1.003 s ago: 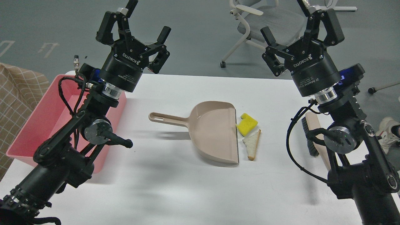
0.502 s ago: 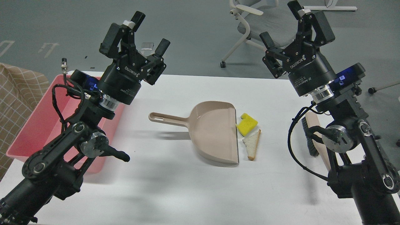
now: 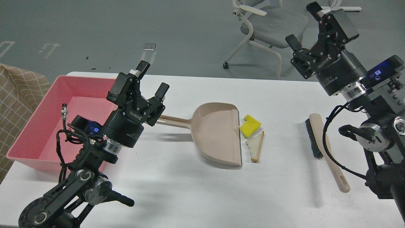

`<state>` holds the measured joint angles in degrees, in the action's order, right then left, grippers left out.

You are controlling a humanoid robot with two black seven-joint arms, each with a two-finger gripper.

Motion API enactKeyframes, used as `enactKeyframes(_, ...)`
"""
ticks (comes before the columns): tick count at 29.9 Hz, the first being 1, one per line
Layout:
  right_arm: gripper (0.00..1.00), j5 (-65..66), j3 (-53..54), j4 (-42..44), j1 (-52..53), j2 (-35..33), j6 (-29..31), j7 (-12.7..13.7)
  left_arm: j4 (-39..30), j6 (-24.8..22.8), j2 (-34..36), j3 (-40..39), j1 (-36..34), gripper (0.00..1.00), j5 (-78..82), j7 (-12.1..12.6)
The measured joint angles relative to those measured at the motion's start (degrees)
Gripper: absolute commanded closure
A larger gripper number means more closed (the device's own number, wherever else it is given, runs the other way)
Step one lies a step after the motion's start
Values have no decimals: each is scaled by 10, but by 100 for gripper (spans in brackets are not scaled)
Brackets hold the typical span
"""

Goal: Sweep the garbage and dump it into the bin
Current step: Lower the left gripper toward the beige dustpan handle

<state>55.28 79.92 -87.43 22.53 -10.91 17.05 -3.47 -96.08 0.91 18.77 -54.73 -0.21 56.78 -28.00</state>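
Two pieces of garbage lie on the white table just right of the dustpan's mouth: a yellow notched sponge block (image 3: 250,125) and a triangular white bread slice (image 3: 256,147) with brown crust. The beige dustpan (image 3: 215,134) lies flat with its handle pointing left. The pink bin (image 3: 47,123) stands at the table's left edge. My left gripper (image 3: 153,79) is open, in front of the dustpan handle's end, which it partly hides. My right gripper (image 3: 305,27) is open, raised high at the far right with nothing in it. A beige brush (image 3: 322,145) with dark bristles lies at the right.
The white table (image 3: 190,196) ends in a far edge behind the dustpan. A grey office chair (image 3: 269,25) stands on the floor beyond it. A checked beige cloth (image 3: 15,95) sits left of the bin.
My left arm has dropped and moved right, bringing its gripper down by the dustpan handle and uncovering the bin. My right arm has swung right, uncovering the brush.
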Motion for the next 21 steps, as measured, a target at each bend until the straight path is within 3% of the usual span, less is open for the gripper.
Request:
enactKeyframes(6,0,-2,19,0,3,61,8,-2,5,67,-19,46,16,2,42,0)
enactKeyframes(16,0,-3,21,5,9,87,9,-3,40,175,-36,141,32,2,60,0)
enactKeyframes(21,0,-3,20,1,6,85,10,-3,68,193,-46,150,29,2,67,0)
